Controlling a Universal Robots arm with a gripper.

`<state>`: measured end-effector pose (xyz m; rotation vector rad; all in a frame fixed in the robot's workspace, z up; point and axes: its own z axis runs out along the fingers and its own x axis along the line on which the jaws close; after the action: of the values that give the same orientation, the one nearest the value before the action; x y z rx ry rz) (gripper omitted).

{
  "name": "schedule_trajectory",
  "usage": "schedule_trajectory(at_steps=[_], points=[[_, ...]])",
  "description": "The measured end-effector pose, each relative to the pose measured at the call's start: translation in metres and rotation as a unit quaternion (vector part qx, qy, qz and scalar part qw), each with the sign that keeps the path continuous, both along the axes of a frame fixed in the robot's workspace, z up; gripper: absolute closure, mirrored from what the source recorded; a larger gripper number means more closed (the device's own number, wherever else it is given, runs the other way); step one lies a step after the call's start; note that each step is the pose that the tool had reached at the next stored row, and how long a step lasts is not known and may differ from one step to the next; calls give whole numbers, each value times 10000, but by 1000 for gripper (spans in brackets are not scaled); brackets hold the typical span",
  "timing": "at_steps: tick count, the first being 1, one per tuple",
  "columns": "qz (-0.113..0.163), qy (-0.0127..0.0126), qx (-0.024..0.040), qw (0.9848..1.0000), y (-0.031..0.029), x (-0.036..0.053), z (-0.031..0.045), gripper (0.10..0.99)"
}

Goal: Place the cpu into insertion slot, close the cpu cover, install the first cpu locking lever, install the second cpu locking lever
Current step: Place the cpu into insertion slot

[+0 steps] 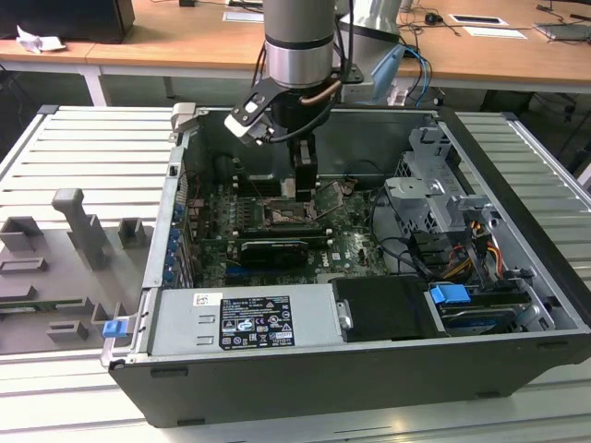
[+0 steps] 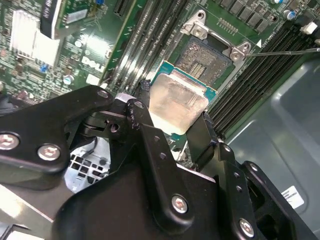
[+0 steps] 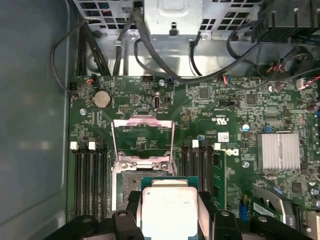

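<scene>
The black gripper [image 2: 175,114] is clamped on the cpu [image 2: 181,95], a flat square chip with a dull silver top. It sits near the insertion slot [image 2: 209,59], a square black pin-field socket just ahead of the gripper. The thin silvery cpu cover [image 3: 143,131] stands raised beyond. Lowered tilted, I reckon, the chip could bend those fine pins.

I'm seeing the cpu [image 2: 176,104] hanging close above the insertion slot [image 2: 206,59]. The cpu cover [image 3: 143,121] is standing open beside it, memory slots [image 3: 90,175] flanking both.
</scene>
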<state>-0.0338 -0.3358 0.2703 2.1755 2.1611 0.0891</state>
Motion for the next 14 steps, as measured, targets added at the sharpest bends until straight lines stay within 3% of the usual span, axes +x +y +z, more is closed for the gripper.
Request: schedule_trajectory(at_steps=[14], points=[[0, 0, -3, 10000, 31, 0, -99, 549]])
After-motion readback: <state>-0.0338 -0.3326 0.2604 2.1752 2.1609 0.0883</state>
